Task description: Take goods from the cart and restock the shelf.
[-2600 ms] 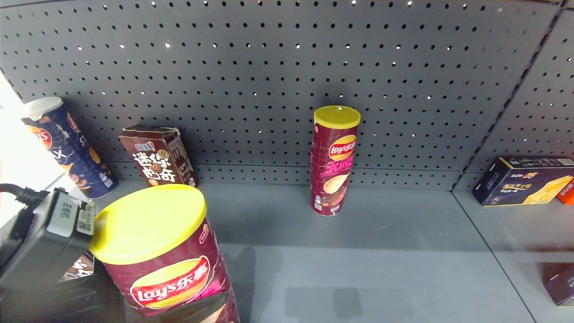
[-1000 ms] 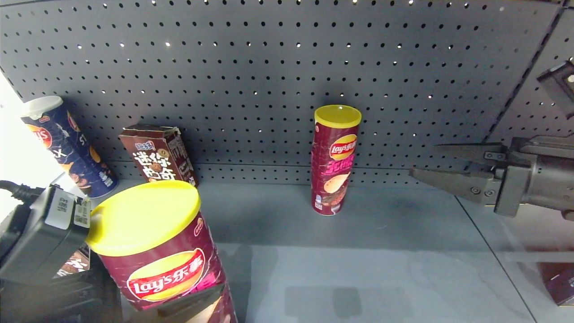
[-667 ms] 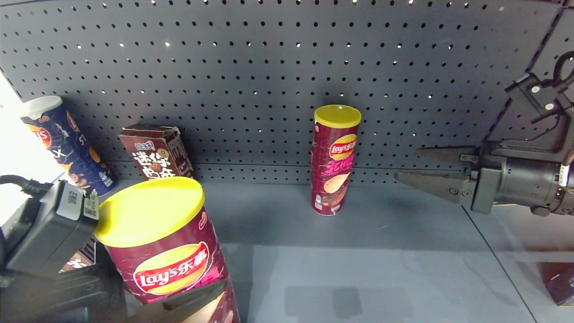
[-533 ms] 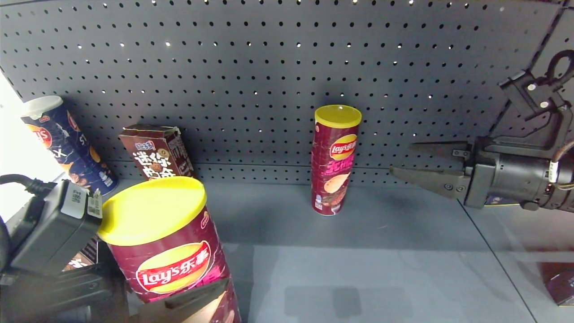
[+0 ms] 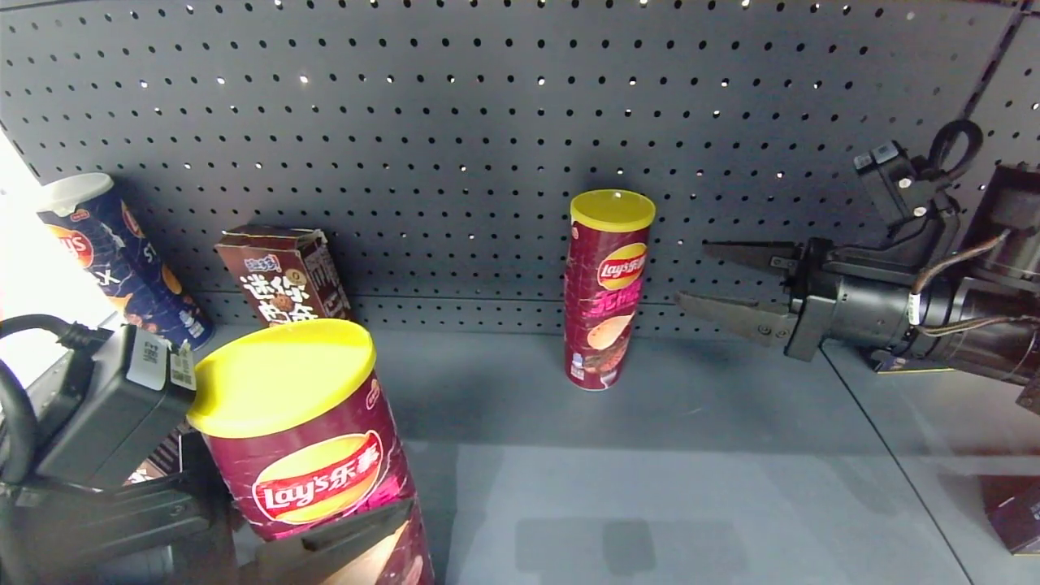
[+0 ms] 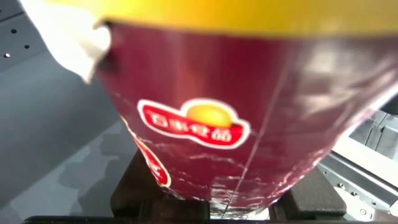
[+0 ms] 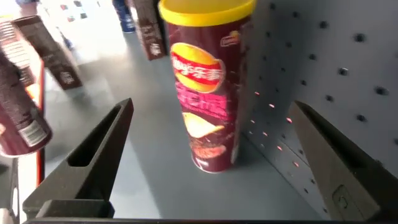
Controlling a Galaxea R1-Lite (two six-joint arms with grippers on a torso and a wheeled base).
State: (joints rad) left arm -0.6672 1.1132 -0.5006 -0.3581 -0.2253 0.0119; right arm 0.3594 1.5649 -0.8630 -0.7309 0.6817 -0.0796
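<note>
Left gripper (image 6: pixel 217 208) is clamped around the lower body of a maroon, yellow-lidded chip can (image 5: pixel 301 439), held upright at the near left of the shelf (image 5: pixel 691 487). Whether its base touches the deck cannot be told. A second matching can (image 5: pixel 605 292) stands upright at the rear, close against the pegboard back panel (image 5: pixel 487 122). Right gripper (image 5: pixel 692 273) hangs near that can on its right, jaws spread, touching nothing. A blue can (image 5: pixel 122 260) and a brown carton (image 5: pixel 288 280) stand at rear left.
</note>
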